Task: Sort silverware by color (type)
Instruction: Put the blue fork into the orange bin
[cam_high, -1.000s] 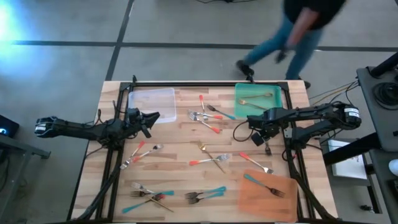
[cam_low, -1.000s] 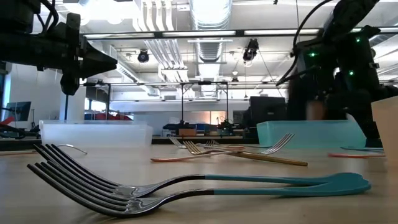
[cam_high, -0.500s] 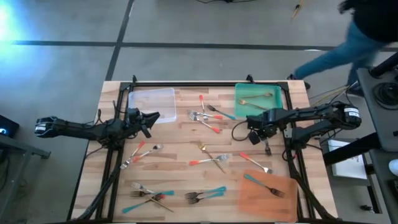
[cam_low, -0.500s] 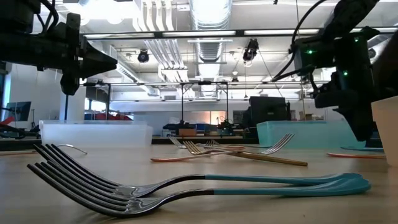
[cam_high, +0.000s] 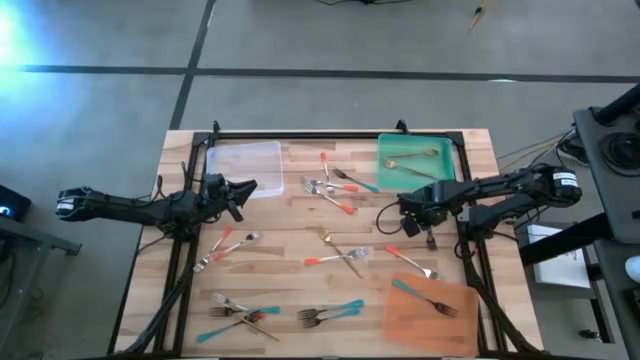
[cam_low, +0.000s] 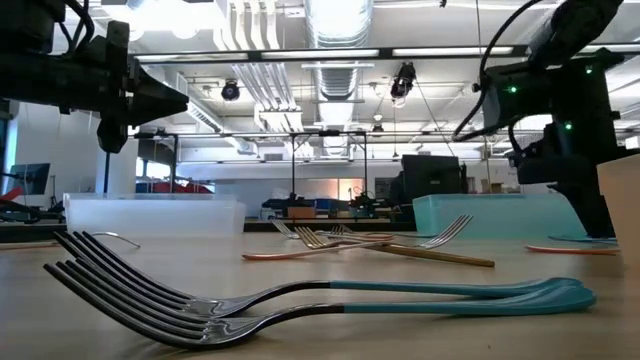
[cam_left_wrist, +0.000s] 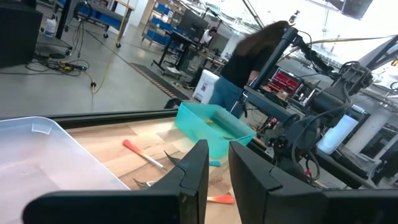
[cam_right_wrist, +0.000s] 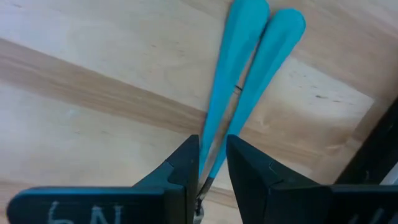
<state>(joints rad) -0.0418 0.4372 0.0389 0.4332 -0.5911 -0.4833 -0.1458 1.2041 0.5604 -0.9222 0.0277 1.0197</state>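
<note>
The pair of teal-handled pieces (cam_right_wrist: 245, 74) is seen in the right wrist view lying close side by side, long axes nearly parallel. The rounded handle ends point away from the right tool (cam_right_wrist: 212, 148) and the necks run back between its fingers (cam_right_wrist: 186, 162). The fingers stand only a narrow gap apart and are still part open around the necks of the pair, above bare wood of the desk (cam_high: 285, 262). White characters on the tool body are cut off by the frame edge and cannot be read with certainty.

In the high view the right tool (cam_high: 408, 208) is placed just below the green tray (cam_high: 440, 170), which holds gold pieces (cam_high: 415, 158). One teal-handled fork (cam_high: 425, 298) lies aslant on the orange tray (cam_high: 410, 318). Further red-handled, teal-handled and gold silverware is scattered across the desk at mixed angles. In the low view two teal-handled forks (cam_low: 300, 300) lie across the foreground, tines towards the left arm's side.

The left tool (cam_high: 245, 188) is held beside the clear tray (cam_high: 240, 160). Its fingers (cam_left_wrist: 196, 165) are parted by a slim gap and nothing is held.

Against the earlier frames, the right tool is found shifted slightly towards the desk centre. The left arm is unchanged. The person then crossing the floor beyond the desk is gone from the high view.
</note>
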